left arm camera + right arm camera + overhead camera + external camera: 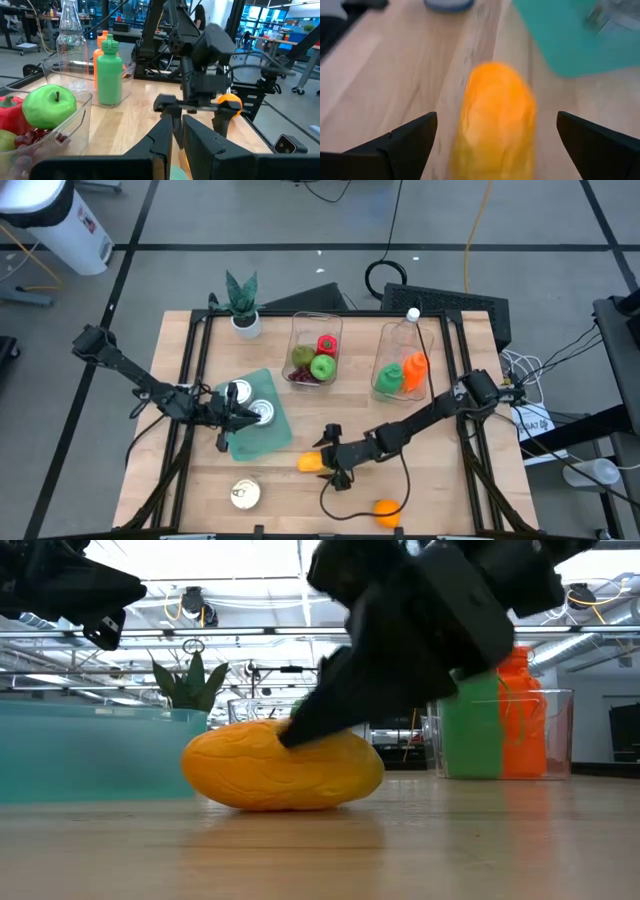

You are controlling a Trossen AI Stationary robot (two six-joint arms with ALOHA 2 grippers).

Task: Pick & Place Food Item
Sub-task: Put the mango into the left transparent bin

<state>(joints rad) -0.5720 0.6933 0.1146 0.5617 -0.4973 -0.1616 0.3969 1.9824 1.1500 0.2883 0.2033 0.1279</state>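
Starting at the left of the high view, the left gripper (243,416) is seen over the teal tray (262,436) at centre left, its fingers closed with nothing visibly held between them. Two tins lie on that tray, and another tin (245,494) is found on the bare wood at lower left. A small potted plant (243,304) stands toward the upper left of the table. Just right of the tray's lower corner, the orange food item (311,463) lies on the wooden table (430,500), and the right gripper (330,461) is placed around it, fingers spread wide on either side without pressing it. In the low view the item (283,767) is seen resting flat on the wood. Above centre, a clear bin (316,350) holds a green apple (323,366) and other fruit. Further right, a second clear bin (405,360) holds green and orange bottles. At lower right, a round orange fruit (385,512) lies alone.
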